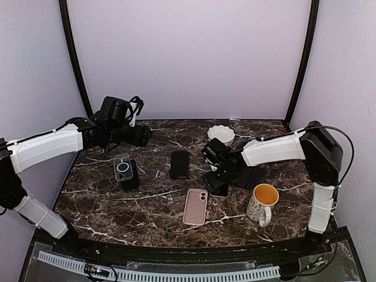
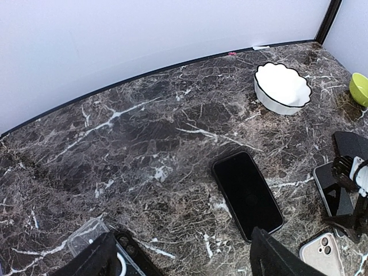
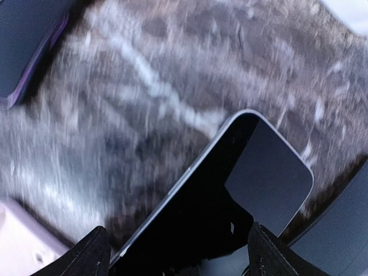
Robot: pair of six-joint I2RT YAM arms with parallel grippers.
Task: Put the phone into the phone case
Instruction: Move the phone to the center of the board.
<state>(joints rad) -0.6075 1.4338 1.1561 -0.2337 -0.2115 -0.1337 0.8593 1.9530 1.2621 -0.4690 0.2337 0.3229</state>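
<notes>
The right tool (image 3: 177, 247) is open over the dark phone (image 3: 270, 172), right of bench centre. The left tool (image 2: 183, 247) gapes empty near the far-left corner. Next, square the phone over the pink case (image 1: 195, 207) by the near edge and press it in.

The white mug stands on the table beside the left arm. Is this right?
Not quite: the side is wrong. The white mug stands on the table beside the right arm, not the left. The top external view shows it.
</notes>
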